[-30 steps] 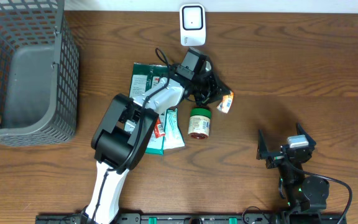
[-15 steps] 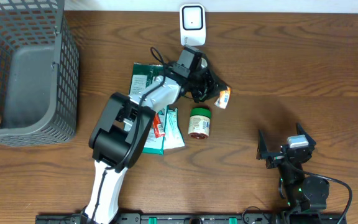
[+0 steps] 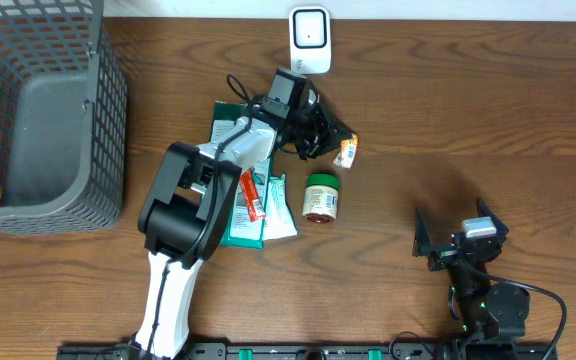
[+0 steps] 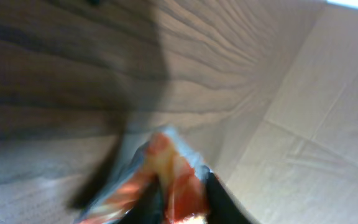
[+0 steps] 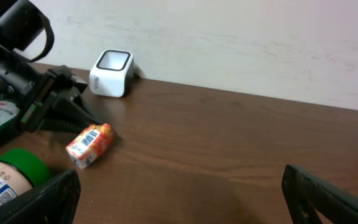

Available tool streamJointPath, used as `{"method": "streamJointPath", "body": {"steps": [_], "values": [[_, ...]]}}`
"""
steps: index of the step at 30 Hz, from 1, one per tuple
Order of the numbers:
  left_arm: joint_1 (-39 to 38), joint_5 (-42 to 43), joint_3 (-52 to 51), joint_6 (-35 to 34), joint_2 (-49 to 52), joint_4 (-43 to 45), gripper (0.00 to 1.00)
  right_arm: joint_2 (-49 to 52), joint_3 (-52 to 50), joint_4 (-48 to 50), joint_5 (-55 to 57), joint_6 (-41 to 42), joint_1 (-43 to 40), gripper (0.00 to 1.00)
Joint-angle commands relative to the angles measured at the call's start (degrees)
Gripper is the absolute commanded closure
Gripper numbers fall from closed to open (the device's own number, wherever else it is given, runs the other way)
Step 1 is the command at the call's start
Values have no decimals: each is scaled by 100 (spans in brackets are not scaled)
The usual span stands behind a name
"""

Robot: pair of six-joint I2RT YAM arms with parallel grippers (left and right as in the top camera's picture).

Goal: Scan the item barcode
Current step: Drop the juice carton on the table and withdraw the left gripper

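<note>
Evidently the orange packet is here for the white scanner, which stands at the table's far edge. The packet lies a short way in from that edge, to the scanner's right. The left pincer has a finger on each side of it, but I cannot tell whether it is gripping. The right pincer gapes wide and empty by the near edge, probably parked out of the way.

Even light, blurry left-wrist view
</note>
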Motion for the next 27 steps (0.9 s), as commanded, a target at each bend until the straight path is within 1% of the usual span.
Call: {"method": "streamJointPath", "body": {"steps": [1,2,4,6,8,12,14,19,23,27], "values": [[61,-17,-44,-31,310,74,63,-13,-4,-22,15,22,17,1],[103,-33,-42,-31,310,90,62,-11,-4,-20,15,22,17,1],[199,-33,-42,-28,306,240,53,-11,-4,-20,15,22,17,1],[315,55,-42,-31,295,367,51,-11,-4,-22,15,22,17,1],[411,164,-42,-28,284,472,38,-11,-4,-22,15,22,17,1],[509,382,-42,17,221,632,26,-11,-4,-22,15,22,17,1],[507,417,-42,17,177,715,22,-11,-4,-22,13,22,17,1],[514,422,-33,15,-109,1051,20,-11,-4,-22,15,22,17,1],[546,581,103,72,-535,1084,20,-11,-4,-22,15,22,17,1],[573,662,166,542,-1263,951,19,-11,-4,-22,13,22,17,1]]}}
